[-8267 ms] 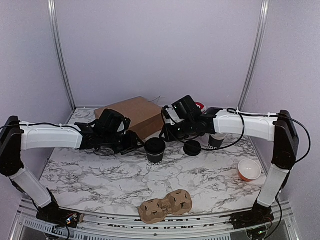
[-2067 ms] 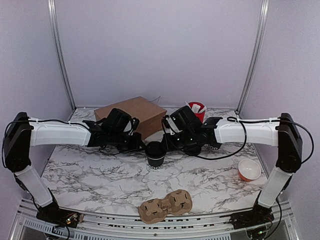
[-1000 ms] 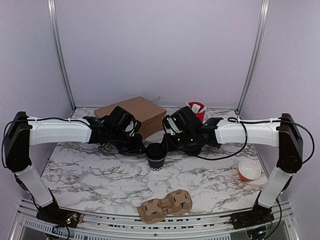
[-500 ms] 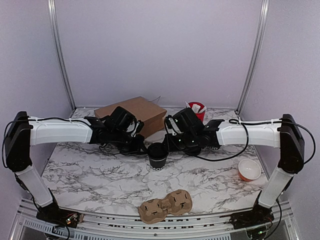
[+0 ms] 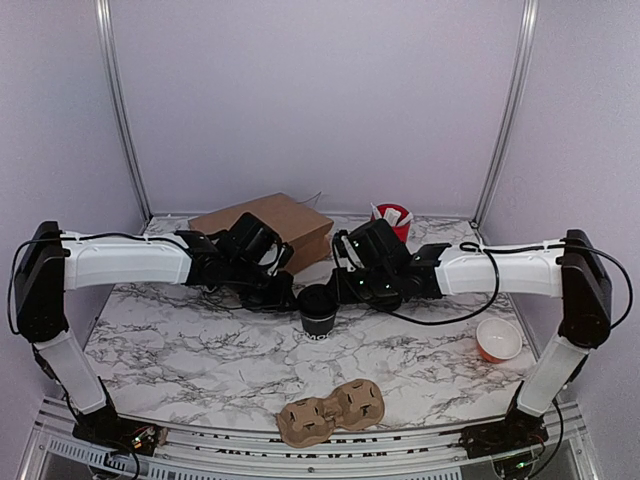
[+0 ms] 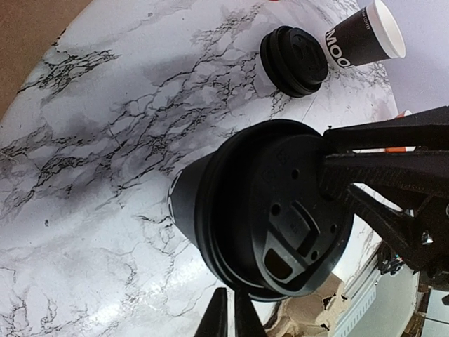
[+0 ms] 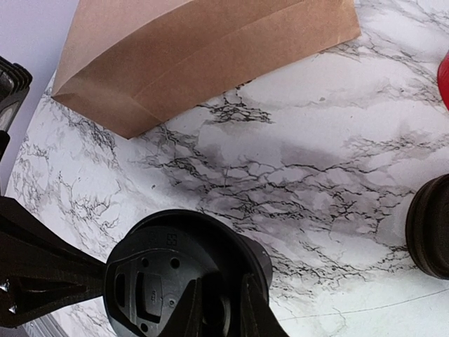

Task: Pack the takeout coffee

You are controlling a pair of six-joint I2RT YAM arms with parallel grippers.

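Note:
The takeout coffee [image 5: 318, 308] stands mid-table, a black cup with its black lid on. It fills the left wrist view [image 6: 273, 210] and the right wrist view [image 7: 182, 281]. My left gripper [image 5: 288, 296] is at its left side, its fingers [image 6: 219, 319] shut together and touching the lid's rim. My right gripper [image 5: 346, 290] is at its right side, its jaws [image 7: 223, 312] narrowly open over the lid's rim. The twin black cup [image 6: 365, 38] with a bare white rim and a spare black lid [image 6: 295, 50] sit behind, hidden by my right arm in the top view.
A brown paper bag [image 5: 265, 225] lies behind the cup, also in the right wrist view [image 7: 196, 56]. A red tub of sachets [image 5: 393, 218] stands at the back. A cardboard cup carrier [image 5: 332, 410] lies at the near edge. A small orange cup [image 5: 498, 340] stands at the right.
Both grippers have closed in on the cup from either side and edged slightly right. The cup has shifted a little to the right with them.

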